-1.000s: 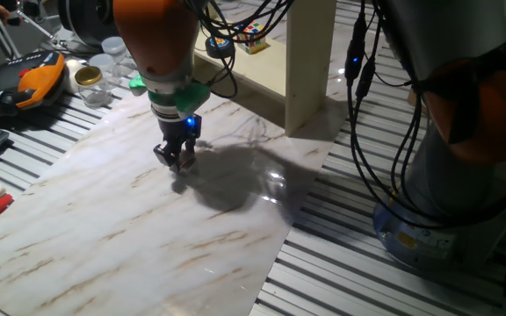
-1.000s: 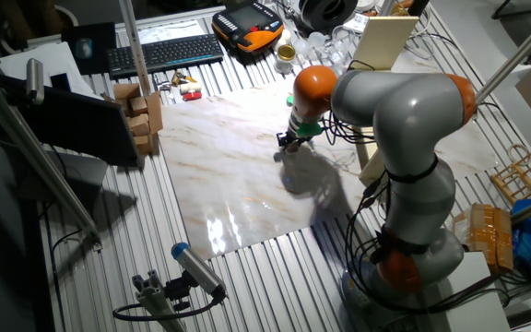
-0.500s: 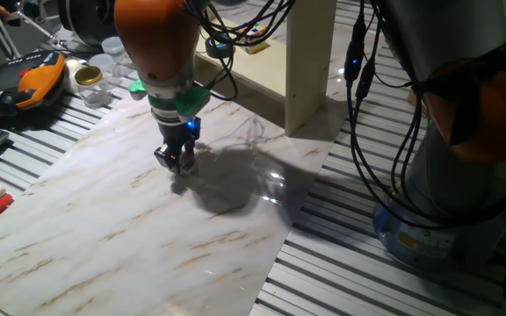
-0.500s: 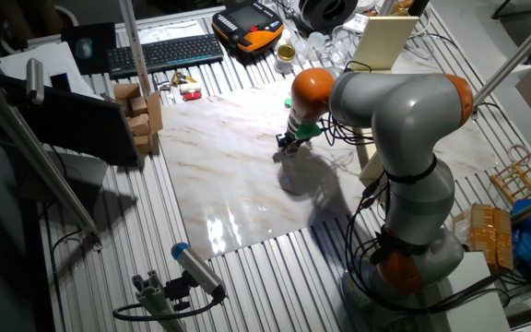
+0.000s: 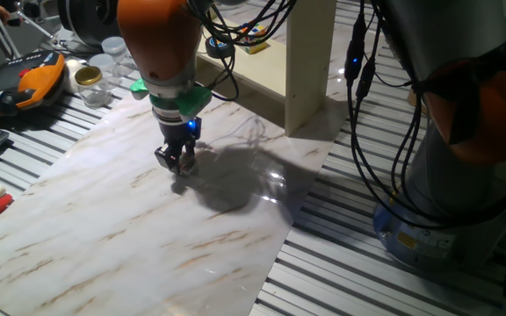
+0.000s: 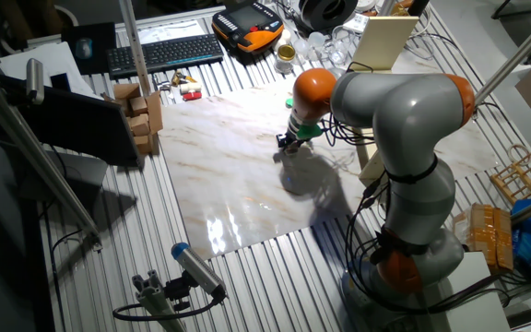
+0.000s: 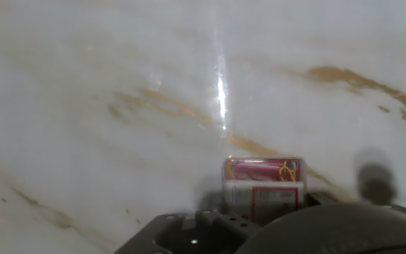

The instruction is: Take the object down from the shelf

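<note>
Over the marble board (image 5: 130, 228), the hand (image 5: 175, 160) is open around a small box (image 7: 263, 180).

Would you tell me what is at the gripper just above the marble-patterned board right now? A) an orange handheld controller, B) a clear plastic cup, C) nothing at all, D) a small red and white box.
D: the hand view shows a small red and white box at the gripper, low over the marble-patterned board, away from the pale beige wooden shelf.
</note>
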Robot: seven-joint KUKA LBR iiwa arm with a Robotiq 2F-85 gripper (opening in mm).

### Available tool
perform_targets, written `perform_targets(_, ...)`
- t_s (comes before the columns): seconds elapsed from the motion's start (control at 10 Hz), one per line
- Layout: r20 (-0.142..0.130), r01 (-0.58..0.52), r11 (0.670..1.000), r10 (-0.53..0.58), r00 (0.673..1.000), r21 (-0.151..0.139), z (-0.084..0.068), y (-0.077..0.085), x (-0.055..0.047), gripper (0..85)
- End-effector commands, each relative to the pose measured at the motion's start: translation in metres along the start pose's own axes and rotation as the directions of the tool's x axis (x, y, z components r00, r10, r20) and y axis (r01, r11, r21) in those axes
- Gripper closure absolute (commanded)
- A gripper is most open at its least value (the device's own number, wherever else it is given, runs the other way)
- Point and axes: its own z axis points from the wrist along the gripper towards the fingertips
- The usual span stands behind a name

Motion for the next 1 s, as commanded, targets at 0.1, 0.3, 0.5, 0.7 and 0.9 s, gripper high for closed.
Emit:
perform_targets(0.1, 0.007, 0.02, 1.0, -0.02, 1.0, 0.001, -0.001, 0.0, 0.0, 17.0)
perform_targets(0.3, 0.0, 0.016, 1.0, -0.015, 1.0, -0.009, -0.014, -0.004, -0.001, 17.0)
perform_targets(0.5, -0.013, 0.015, 1.0, -0.015, 1.0, -0.001, -0.034, -0.009, -0.004, 34.0)
perform_targets(0.7, -0.02, 0.025, 1.0, -0.025, 0.999, 0.008, -0.051, -0.018, -0.007, 34.0)
perform_targets(0.9, -0.035, 0.034, 0.999, -0.033, 0.999, 0.028, -0.072, -0.033, -0.012, 51.0)
